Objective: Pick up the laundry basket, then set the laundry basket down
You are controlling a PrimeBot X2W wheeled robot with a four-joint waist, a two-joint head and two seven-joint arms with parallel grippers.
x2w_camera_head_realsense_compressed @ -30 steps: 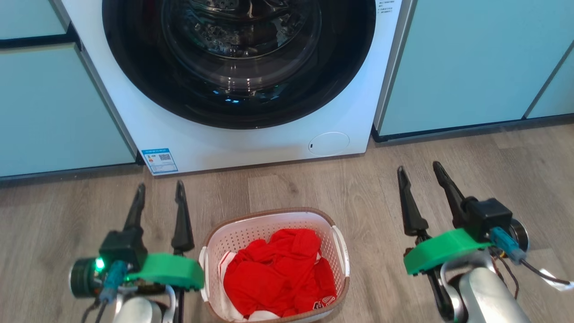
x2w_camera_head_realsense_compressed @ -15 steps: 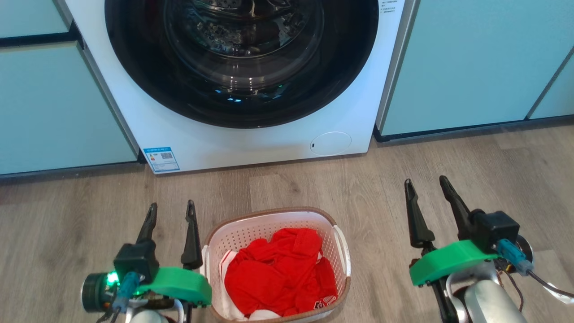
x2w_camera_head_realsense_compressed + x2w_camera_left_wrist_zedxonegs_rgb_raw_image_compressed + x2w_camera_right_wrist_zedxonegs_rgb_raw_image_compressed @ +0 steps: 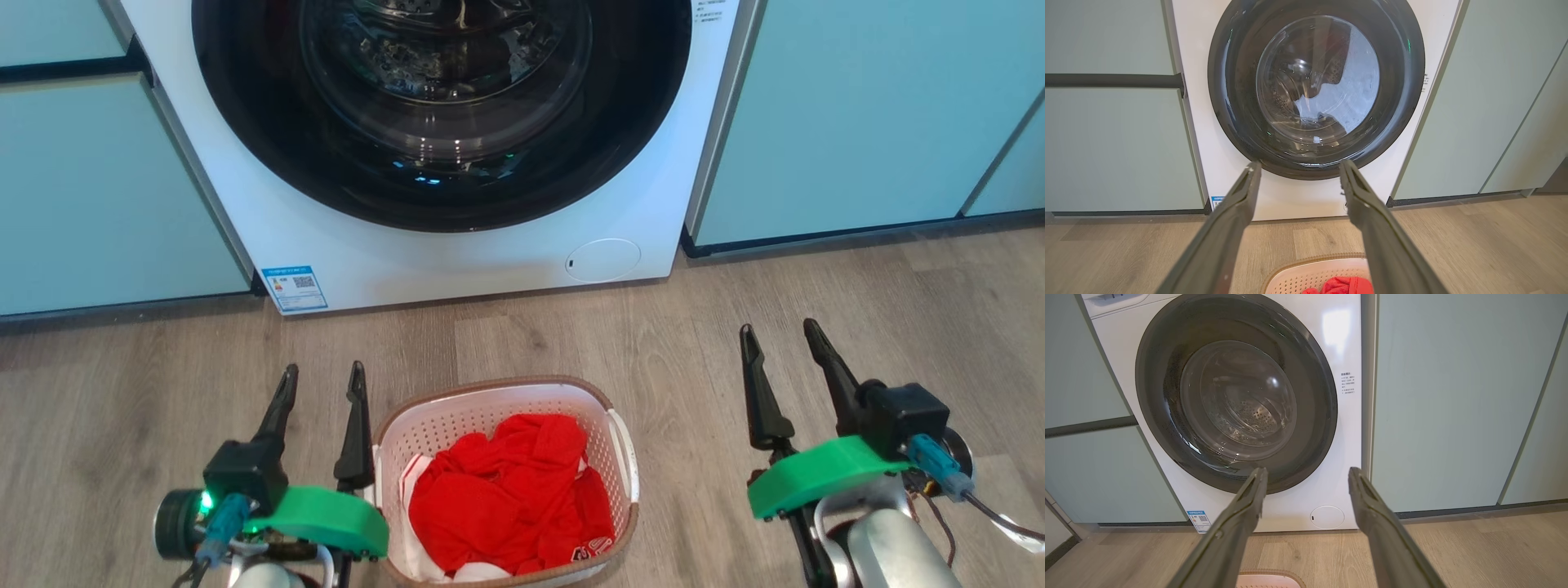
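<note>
Wood floor (image 3: 571,335): white perforated laundry basket (image 3: 445,426), brown-rimmed

long dark jaws, green wrist collars (image 3: 326,518), pale forearms (image 3: 898,559), blue plugs (image 3: 933,461).

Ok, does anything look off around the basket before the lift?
Nothing stands out. The basket sits upright on the floor before the washer, with the red clothes all inside and nothing spilled. The left pincer and right pincer are open on either side, holding nothing.
</note>
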